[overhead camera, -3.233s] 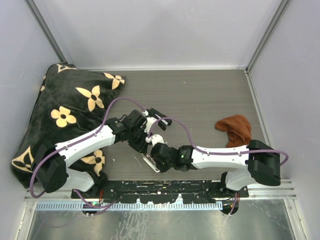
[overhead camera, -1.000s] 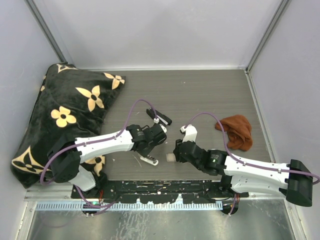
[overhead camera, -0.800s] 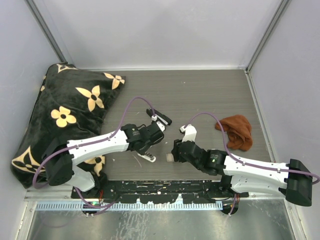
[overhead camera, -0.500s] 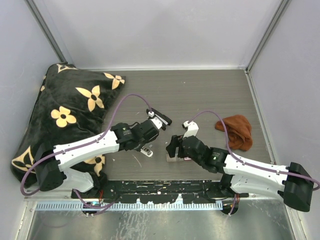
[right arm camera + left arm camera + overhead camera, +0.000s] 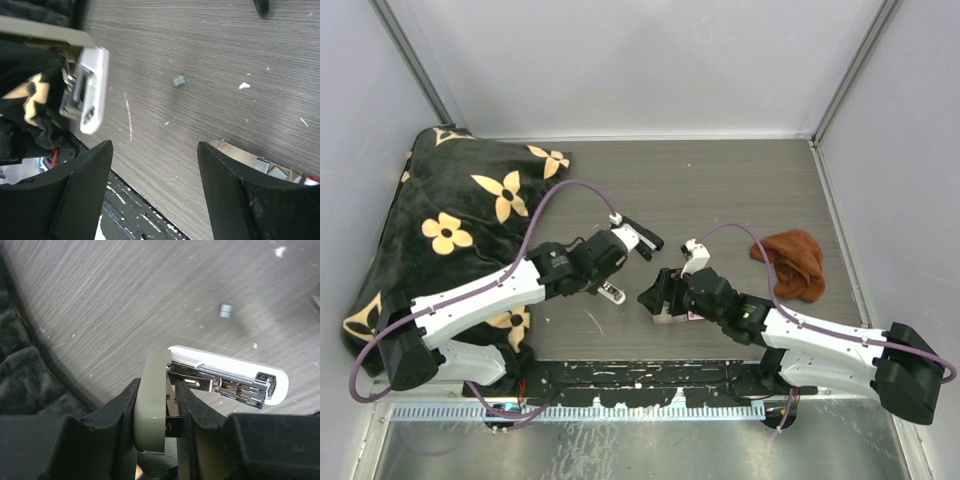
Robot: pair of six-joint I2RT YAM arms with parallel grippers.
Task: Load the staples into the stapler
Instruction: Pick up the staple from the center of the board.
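My left gripper [image 5: 157, 385] [image 5: 608, 268] is shut on the stapler's cream-green top cover [image 5: 151, 400]. The stapler is hinged open. Its white base [image 5: 235, 370] [image 5: 612, 292] and bare metal channel [image 5: 220, 386] stick out to the right, well above the table. My right gripper [image 5: 153, 150] [image 5: 658, 296] hangs open over the table with nothing between its fingers. The little cardboard box [image 5: 240, 155] [image 5: 670, 316] lies below its right finger, with silvery staples [image 5: 262, 165] inside. One small loose staples piece [image 5: 178, 80] [image 5: 226, 310] lies on the table between the arms.
A black cushion with cream flowers [image 5: 450, 220] fills the left side, close to the left arm. A brown cloth [image 5: 790, 260] lies at the right. A small black oblong object [image 5: 642, 236] rests just beyond the left gripper. Grey walls close in the table.
The right gripper's jaws have opened wide. The left gripper has carried the open stapler away from the near edge.
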